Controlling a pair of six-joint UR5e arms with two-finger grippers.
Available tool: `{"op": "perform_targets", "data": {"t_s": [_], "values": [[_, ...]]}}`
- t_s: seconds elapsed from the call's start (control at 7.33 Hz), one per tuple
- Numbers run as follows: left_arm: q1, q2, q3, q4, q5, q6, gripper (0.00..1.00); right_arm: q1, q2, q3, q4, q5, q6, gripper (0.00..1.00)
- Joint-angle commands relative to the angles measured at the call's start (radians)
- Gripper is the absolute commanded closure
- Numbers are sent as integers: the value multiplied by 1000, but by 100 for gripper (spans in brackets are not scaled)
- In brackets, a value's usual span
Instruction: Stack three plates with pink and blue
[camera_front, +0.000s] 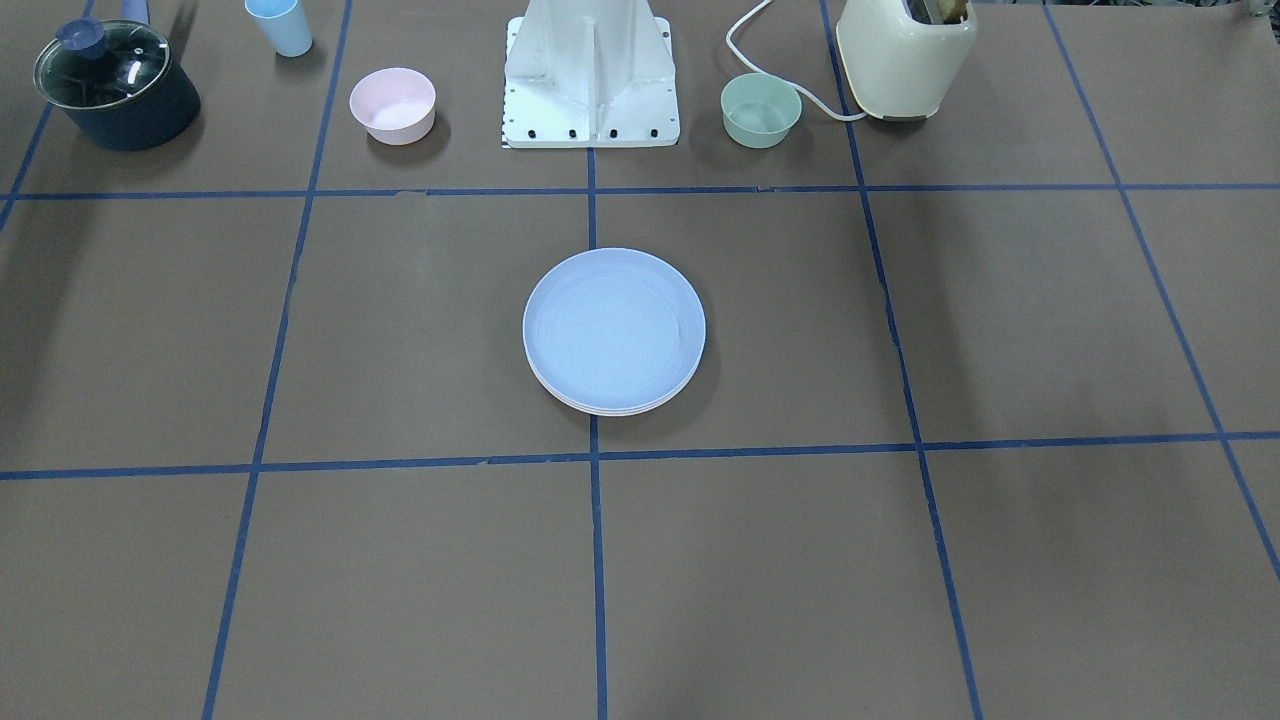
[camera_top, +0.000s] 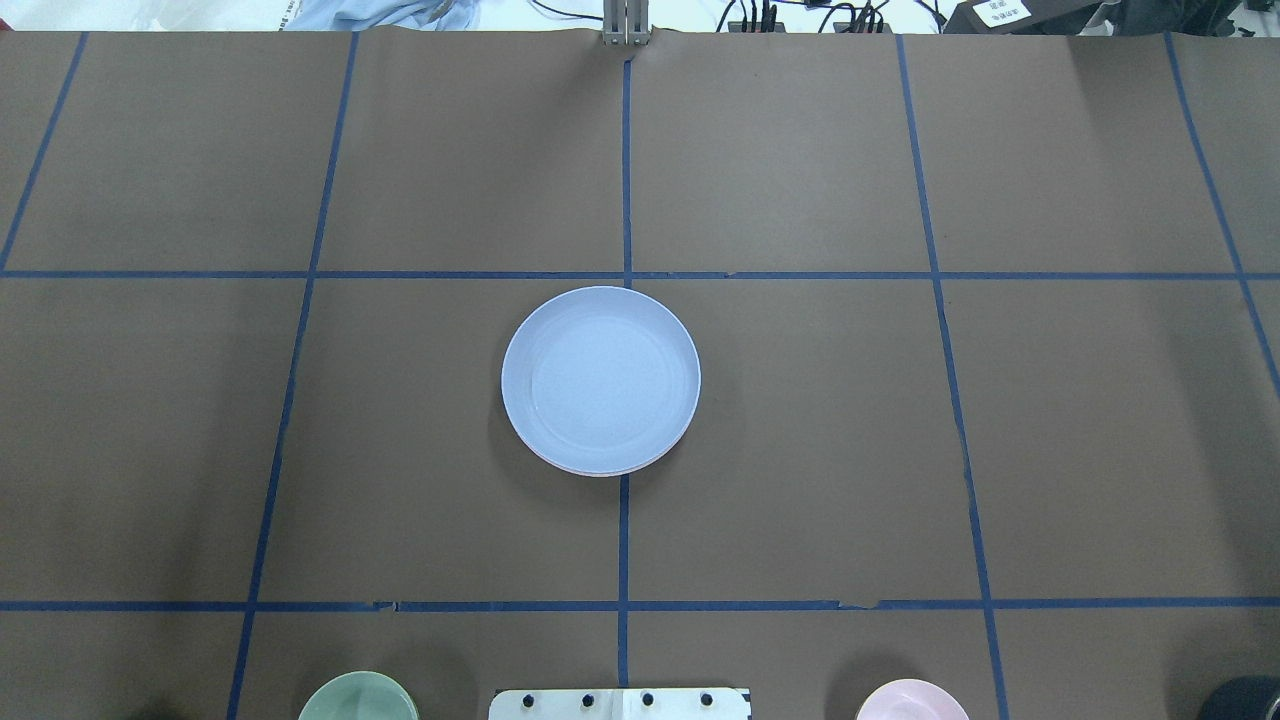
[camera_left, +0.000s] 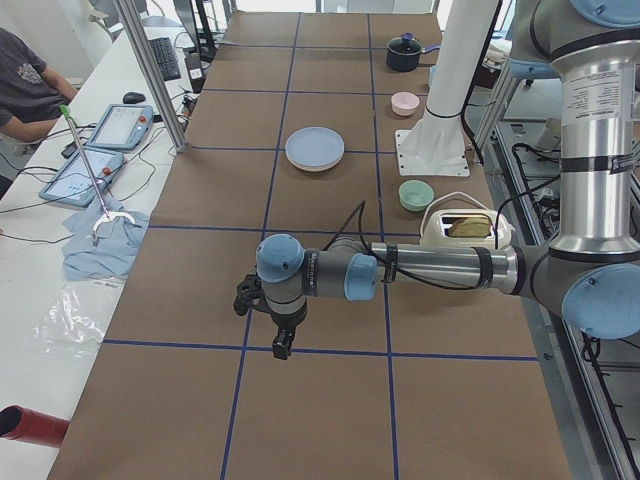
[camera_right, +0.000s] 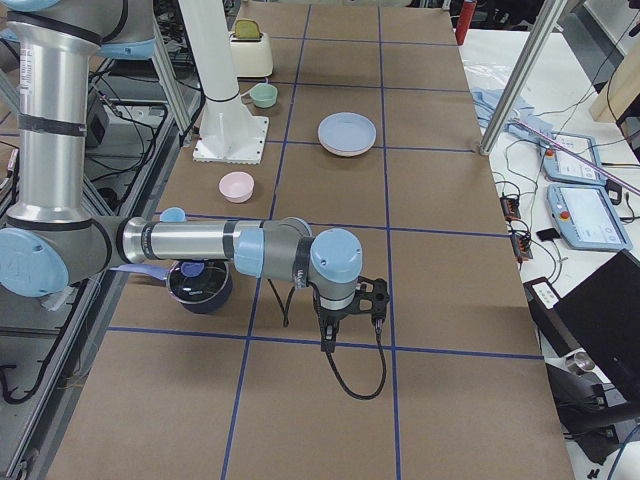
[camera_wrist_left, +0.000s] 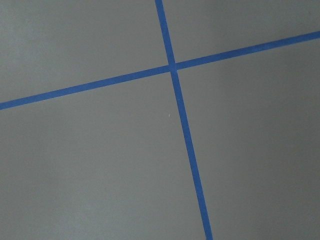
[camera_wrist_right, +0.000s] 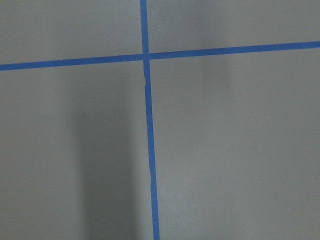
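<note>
The light blue plate (camera_front: 612, 328) lies on top of a stack at the table's middle, also in the overhead view (camera_top: 600, 378). Thin rims of plates beneath it show at its edge: a pinkish one (camera_top: 598, 473) and a pale one (camera_front: 612, 411). My left gripper (camera_left: 283, 345) hangs over bare table far from the stack, seen only in the exterior left view. My right gripper (camera_right: 328, 340) hangs likewise, seen only in the exterior right view. I cannot tell whether either is open or shut. Both wrist views show only brown table and blue tape.
By the robot base (camera_front: 590, 75) stand a small pink bowl (camera_front: 392, 104), a mint-green bowl (camera_front: 761, 109), a light blue cup (camera_front: 280, 25), a dark pot with a glass lid (camera_front: 115, 85) and a cream toaster (camera_front: 905, 55) with its cord.
</note>
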Motion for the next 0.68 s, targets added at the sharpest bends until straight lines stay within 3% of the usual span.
{"op": "perform_targets", "data": {"t_s": [0.0, 0.55], "values": [[1, -5, -1, 0, 0, -3, 0, -1, -8, -8, 3, -3, -2, 0], [1, -11, 0, 2, 0, -3, 0, -7, -8, -15, 3, -40, -3, 0]]}}
